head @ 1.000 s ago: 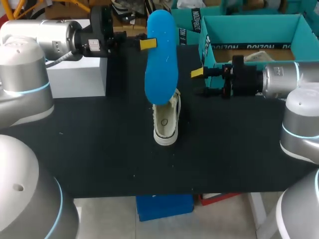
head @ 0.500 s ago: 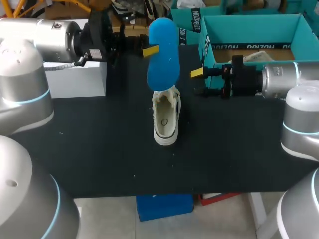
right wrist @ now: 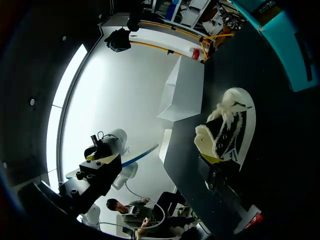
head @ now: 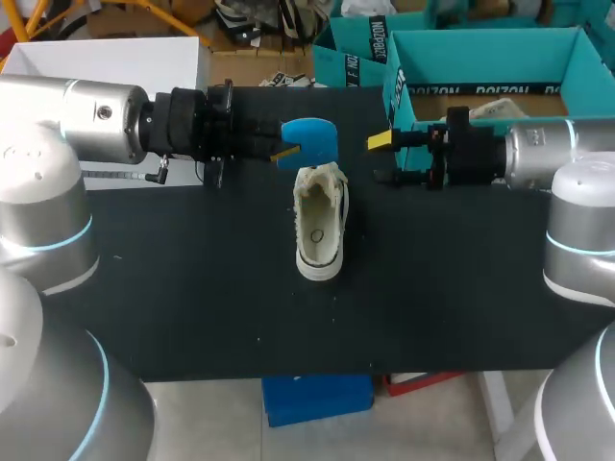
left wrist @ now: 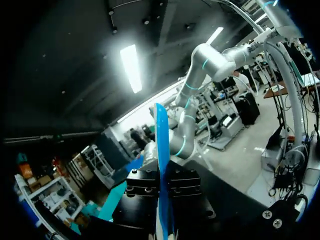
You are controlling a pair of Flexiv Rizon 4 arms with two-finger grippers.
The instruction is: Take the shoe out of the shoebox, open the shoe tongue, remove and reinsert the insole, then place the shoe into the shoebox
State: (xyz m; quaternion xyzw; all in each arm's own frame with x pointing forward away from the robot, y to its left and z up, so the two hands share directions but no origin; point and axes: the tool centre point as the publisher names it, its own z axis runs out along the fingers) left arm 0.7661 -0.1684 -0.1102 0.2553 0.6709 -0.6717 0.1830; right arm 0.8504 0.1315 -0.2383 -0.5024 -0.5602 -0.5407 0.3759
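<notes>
A cream canvas shoe [head: 320, 223] stands on its sole in the middle of the black table [head: 192, 288], opening up. My left gripper [head: 284, 151] is shut on a blue insole [head: 309, 140], held high just behind the shoe. The left wrist view shows the insole [left wrist: 162, 160] edge-on, pinched between the fingers [left wrist: 144, 184]. To the right of the shoe my right gripper [head: 383, 159] stands open and holds nothing. In the right wrist view the shoe [right wrist: 227, 129] lies just ahead of that gripper's yellow fingertip [right wrist: 212, 159], with the insole [right wrist: 141, 154] beyond it. The teal shoebox [head: 485, 53] stands open at the back right.
A white box [head: 106, 53] stands at the back left behind my left arm. A second teal box [head: 357, 43] sits behind the shoebox's left end. My right arm lies across the front of the shoebox.
My left arm has brought the insole down a little and turned it, and its gripper has moved right. The right arm has not moved.
</notes>
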